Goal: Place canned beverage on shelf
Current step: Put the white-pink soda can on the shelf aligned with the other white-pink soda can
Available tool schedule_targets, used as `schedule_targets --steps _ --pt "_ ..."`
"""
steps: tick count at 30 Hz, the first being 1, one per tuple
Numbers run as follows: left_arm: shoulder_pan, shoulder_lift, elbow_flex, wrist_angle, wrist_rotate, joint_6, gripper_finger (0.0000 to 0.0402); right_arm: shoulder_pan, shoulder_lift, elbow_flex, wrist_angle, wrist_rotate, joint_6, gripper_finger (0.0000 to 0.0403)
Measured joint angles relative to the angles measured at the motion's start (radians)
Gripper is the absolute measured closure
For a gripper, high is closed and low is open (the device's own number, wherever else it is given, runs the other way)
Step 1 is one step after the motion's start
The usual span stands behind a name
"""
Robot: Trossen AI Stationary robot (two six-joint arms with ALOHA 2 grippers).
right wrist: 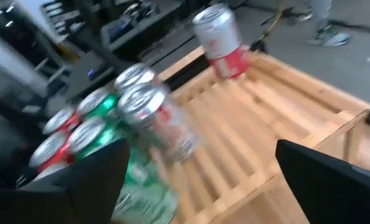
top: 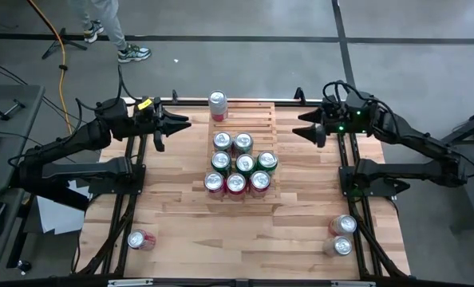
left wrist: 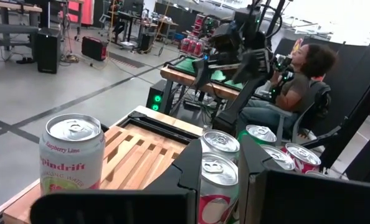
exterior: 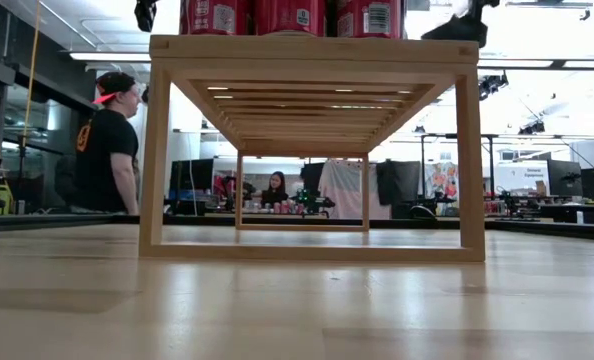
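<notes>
The pale-wood slatted shelf (top: 253,119) stands on the middle of the table. Several red and green cans (top: 237,163) stand upright in a cluster on its near part. One red and white can (top: 218,104) stands alone at its far left corner and also shows in the left wrist view (left wrist: 71,155) and the right wrist view (right wrist: 221,40). My left gripper (top: 183,123) is open and empty, just left of the shelf's far part. My right gripper (top: 302,127) is open and empty, just right of the shelf's far part, with its fingers (right wrist: 98,171) wide apart.
One can (top: 140,239) stands on the table at the near left. Two more cans (top: 342,226) (top: 338,245) are at the near right. In the low view, people show in the room behind the shelf (exterior: 312,150). A person's legs (top: 109,28) are beyond the far left edge.
</notes>
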Motion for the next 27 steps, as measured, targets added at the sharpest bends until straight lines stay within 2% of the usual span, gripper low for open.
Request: schedule_targets --steps 3,8,12,16,21,27 --pt "0.000 0.001 0.000 0.000 0.000 0.000 0.0387 0.002 0.007 0.088 -0.124 -0.077 0.004 0.0006" --pt "0.000 0.001 0.000 0.000 -0.001 -0.016 0.0387 0.082 0.070 0.266 -0.518 -0.143 0.148 0.0008" --pt "0.000 0.001 0.000 0.000 -0.002 -0.017 0.0387 0.230 0.136 0.318 -0.851 -0.143 0.449 0.0008" --pt "0.000 0.001 0.000 0.000 -0.002 -0.017 0.0387 0.440 0.156 0.260 -1.018 -0.135 0.778 0.0008" --pt "0.000 0.001 0.000 -0.001 -0.002 -0.017 0.0387 0.728 0.156 0.159 -0.998 -0.169 1.118 0.0008" --pt "0.000 0.001 0.000 -0.001 -0.001 -0.017 0.0387 0.985 0.158 0.031 -0.738 -0.191 1.497 0.0008"
